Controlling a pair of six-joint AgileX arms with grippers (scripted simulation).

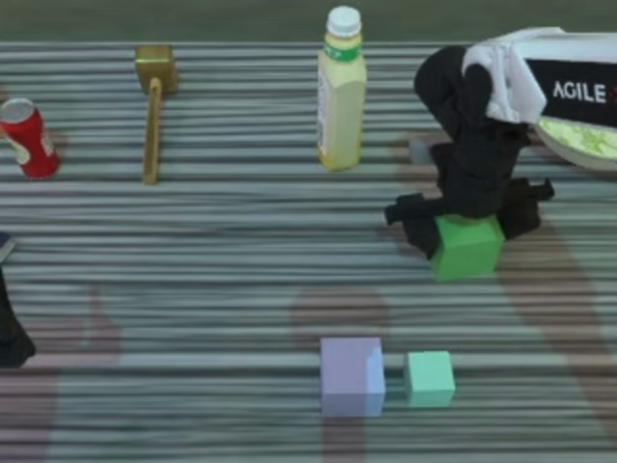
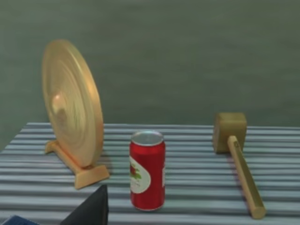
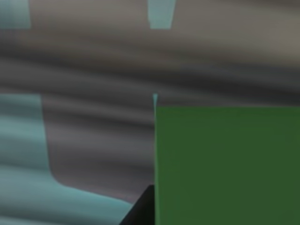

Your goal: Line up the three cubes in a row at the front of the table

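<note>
Lavender-blue cube (image 1: 352, 376): near the table's (image 1: 193, 289) front edge, right of centre.
Mint-green cube (image 1: 429, 378): just beside it, on its right, apart.
Left gripper (image 1: 12, 333): parked at left edge; fingers' state cannot be told.
Bright green cube (image 1: 467, 247): mid-depth, right half.
Right gripper (image 1: 469, 224): over this cube, fingers clamped on it.
Hammer (image 1: 152, 106), can (image 1: 27, 137), bottle (image 1: 341, 92): toward the far edge.

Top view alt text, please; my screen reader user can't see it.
The right gripper is over the bright green cube at mid-table right. The lavender cube and mint cube sit side by side at the front; can, hammer and bottle stand behind.
</note>
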